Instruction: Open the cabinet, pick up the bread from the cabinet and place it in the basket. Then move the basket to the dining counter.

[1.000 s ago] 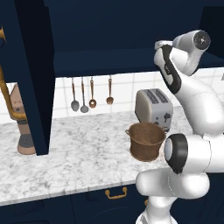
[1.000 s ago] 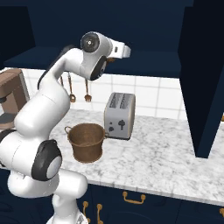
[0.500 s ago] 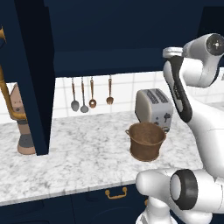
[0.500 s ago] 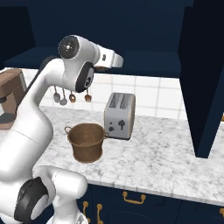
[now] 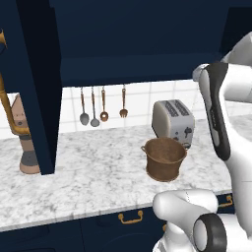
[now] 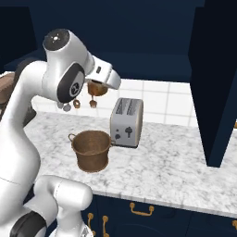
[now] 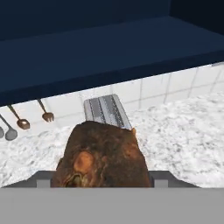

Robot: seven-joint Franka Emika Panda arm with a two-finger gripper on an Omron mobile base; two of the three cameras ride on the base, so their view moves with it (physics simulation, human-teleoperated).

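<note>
While arm hangs high at upper left of right base view, gripper (image 6: 96,87) clamps bread (image 7: 103,159), brown lump peeking under wrist. Hand view: bread big at bottom centre, toaster (image 7: 106,111) just above it in frame. Basket (image 5: 164,158) sits on marble counter (image 5: 98,172), centre-right of left base view, just in front of toaster. Cabinet door (image 5: 37,83) stands open, upper left.

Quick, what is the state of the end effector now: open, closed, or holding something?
End effector: closed on the bread, held above the toaster.
</note>
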